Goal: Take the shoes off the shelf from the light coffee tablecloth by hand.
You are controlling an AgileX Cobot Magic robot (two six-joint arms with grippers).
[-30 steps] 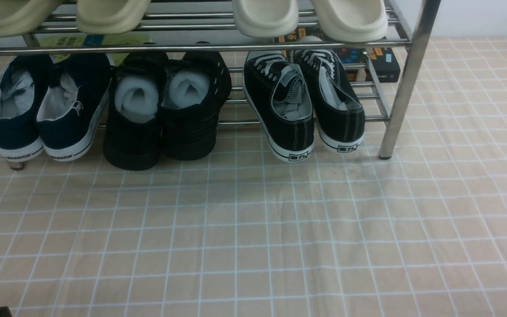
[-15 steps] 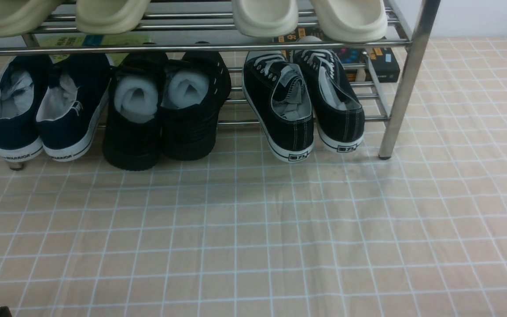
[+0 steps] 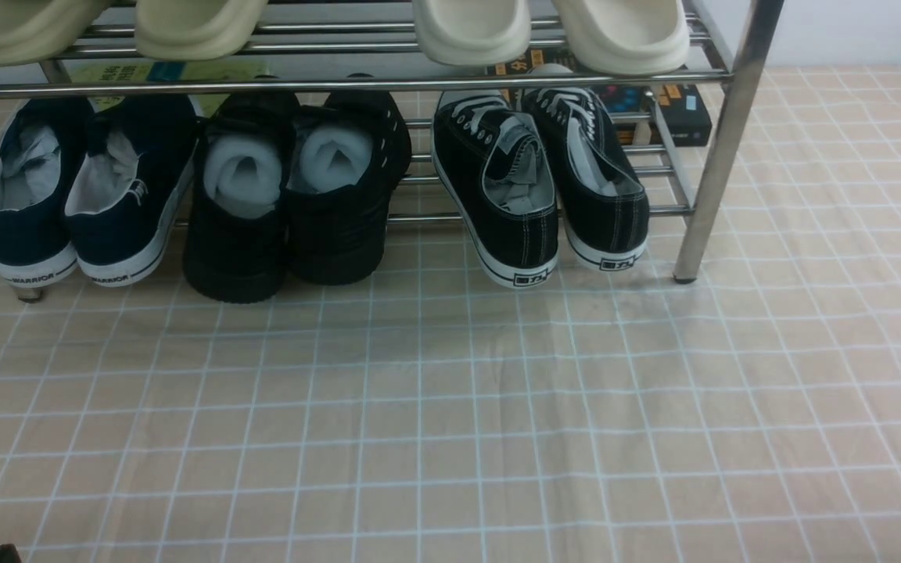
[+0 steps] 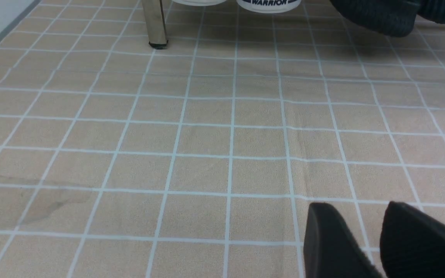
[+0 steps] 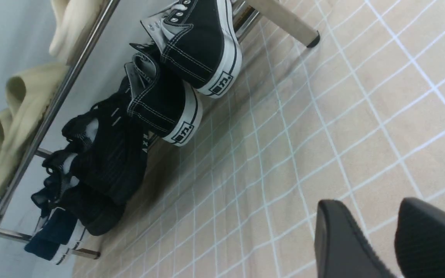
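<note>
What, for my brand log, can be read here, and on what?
"WARRIOR": heel strips of the navy sneakers.
Heel labels on the shoes: too small to read.
Print on the dark box and yellow-green item behind the shelf: blurred.

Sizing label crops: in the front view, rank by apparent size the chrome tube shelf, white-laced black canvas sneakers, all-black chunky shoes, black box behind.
1. chrome tube shelf, cropped by the frame.
2. all-black chunky shoes and black canvas sneakers: pairs look alike, unranked.
3. black box, smallest, partly hidden.
</note>
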